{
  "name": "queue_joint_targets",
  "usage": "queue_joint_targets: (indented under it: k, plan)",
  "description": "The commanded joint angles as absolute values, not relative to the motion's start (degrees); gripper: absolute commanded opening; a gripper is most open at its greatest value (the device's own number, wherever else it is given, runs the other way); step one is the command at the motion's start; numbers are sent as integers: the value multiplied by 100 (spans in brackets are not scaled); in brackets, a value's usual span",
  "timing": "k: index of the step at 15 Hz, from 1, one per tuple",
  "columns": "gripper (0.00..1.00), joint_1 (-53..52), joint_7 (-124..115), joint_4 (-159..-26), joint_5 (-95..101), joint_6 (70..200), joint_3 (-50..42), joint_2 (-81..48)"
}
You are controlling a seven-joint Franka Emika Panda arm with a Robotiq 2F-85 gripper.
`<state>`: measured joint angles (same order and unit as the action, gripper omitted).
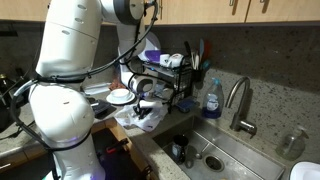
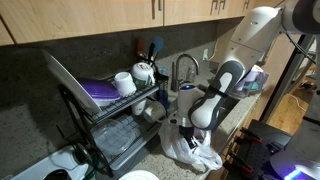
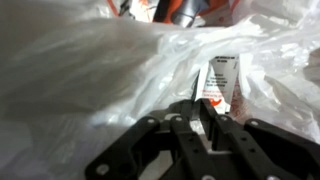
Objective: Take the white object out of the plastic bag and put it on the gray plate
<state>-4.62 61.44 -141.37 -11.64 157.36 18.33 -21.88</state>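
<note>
Barely begun, by the look of it: the white object is not out of the bag, so pulling it free, carrying it and setting it down are all left to you. In an exterior view the plastic bag (image 1: 138, 118) lies crumpled beside the sink (image 1: 245, 155), with the small gray plate (image 1: 120, 97) at its 10 o'clock. Your arm (image 1: 70, 60) reaches down with its end sunk in the bag's top folds, and the fingers are too small there to read. In an exterior view from elsewhere, the bag sits at 5 o'clock from the dish rack (image 2: 110, 110). A pale round rim (image 2: 140, 176) at 7 o'clock of the bag may be the gray plate, but you cannot be sure. In the wrist view the fingers (image 3: 207, 115) stand drawn nearly together amid the film. Their tips sit just below the white object (image 3: 221, 82), at 1 o'clock, which carries a red-marked label. You cannot tell whether they pinch its lower edge, only film, or nothing.
</note>
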Motion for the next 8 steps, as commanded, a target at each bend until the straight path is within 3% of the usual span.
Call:
queue_joint_targets:
  k: [1, 8]
  plan:
    - [0, -357, 5886, -14249, -1014, 15934, 1936, -2148]
    - [4, -356, 5862, -14352, -1000, 15900, 1985, -1985]
